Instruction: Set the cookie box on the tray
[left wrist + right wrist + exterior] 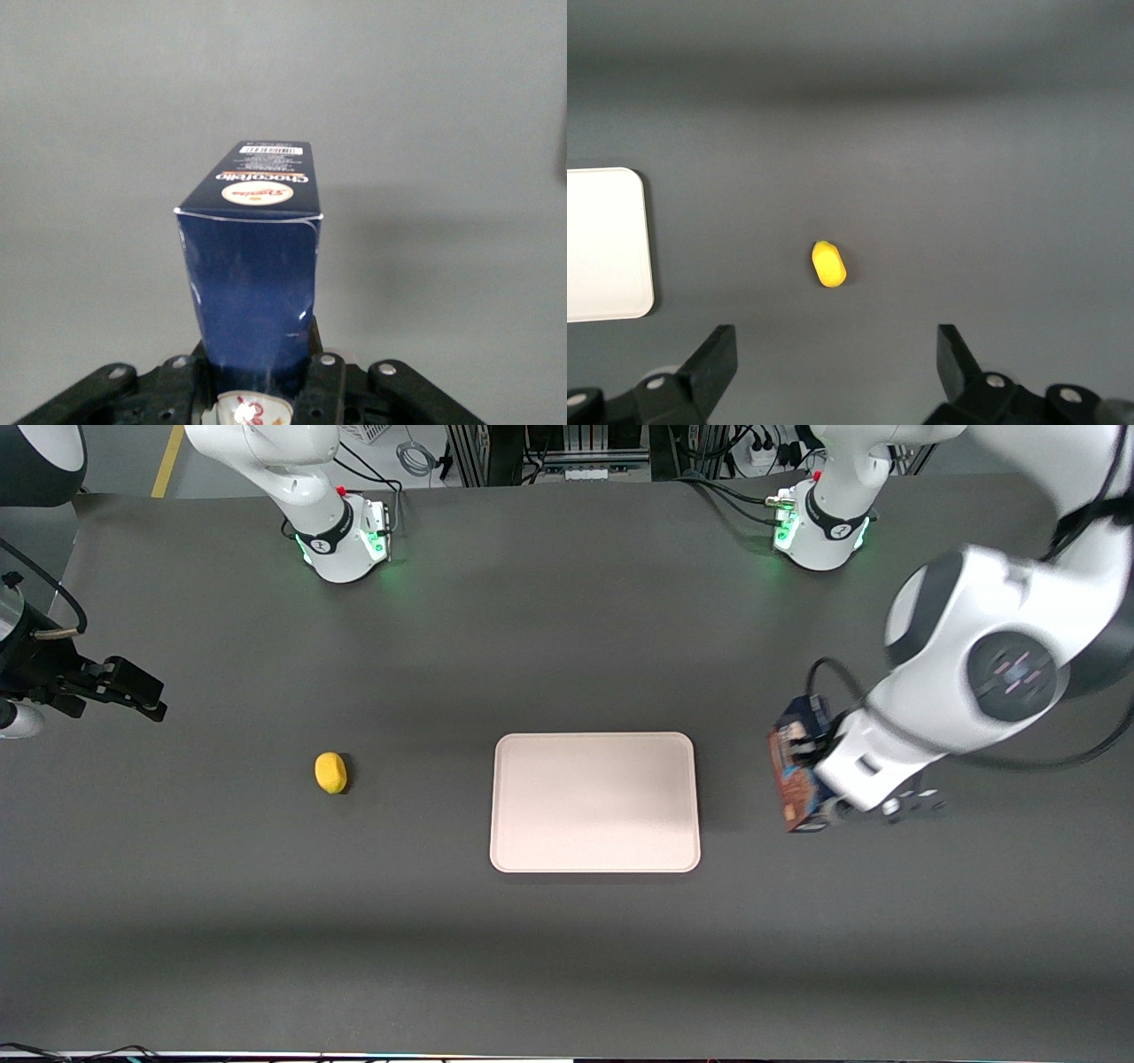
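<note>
The dark navy cookie box (797, 772) is held in my left gripper (828, 779), beside the tray and toward the working arm's end of the table. In the left wrist view the box (252, 283) sits squeezed between the two fingers, its white round logo end pointing away from the wrist. The gripper (257, 376) is shut on it. The pale pinkish-white tray (594, 802) lies flat at the table's middle with nothing on it. The box is apart from the tray's rim. I cannot tell whether the box is raised off the table.
A small yellow lemon-like object (330, 772) lies on the dark table toward the parked arm's end, also in the right wrist view (828, 265). A corner of the tray shows there too (607, 248). The arm bases (819, 522) stand at the table's edge farthest from the front camera.
</note>
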`<state>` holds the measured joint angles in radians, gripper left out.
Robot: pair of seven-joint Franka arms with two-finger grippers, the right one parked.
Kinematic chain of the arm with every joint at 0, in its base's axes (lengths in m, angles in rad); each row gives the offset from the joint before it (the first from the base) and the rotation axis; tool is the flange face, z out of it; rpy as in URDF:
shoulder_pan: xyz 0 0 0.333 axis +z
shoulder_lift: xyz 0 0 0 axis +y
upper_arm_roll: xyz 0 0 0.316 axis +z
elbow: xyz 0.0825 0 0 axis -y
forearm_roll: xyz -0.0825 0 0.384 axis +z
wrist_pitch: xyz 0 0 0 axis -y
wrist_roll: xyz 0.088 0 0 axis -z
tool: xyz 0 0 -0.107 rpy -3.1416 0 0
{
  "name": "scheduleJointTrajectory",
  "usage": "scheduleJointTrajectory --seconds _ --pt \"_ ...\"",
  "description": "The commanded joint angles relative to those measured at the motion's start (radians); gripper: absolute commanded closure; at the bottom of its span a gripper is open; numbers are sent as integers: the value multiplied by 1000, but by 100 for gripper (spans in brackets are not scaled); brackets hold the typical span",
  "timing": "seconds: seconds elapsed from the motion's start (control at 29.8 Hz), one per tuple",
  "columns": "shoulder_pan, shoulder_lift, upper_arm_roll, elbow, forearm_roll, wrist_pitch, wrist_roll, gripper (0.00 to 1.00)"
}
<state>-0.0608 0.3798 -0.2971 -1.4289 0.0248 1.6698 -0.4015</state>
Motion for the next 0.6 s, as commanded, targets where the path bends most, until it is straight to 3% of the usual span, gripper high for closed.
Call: scheduleJointTrajectory --seconds 0.0,0.57 --pt "-59 151 -24 145 -5 -12 -82 63" --pt "-209 297 -22 139 6 100 -191 63"
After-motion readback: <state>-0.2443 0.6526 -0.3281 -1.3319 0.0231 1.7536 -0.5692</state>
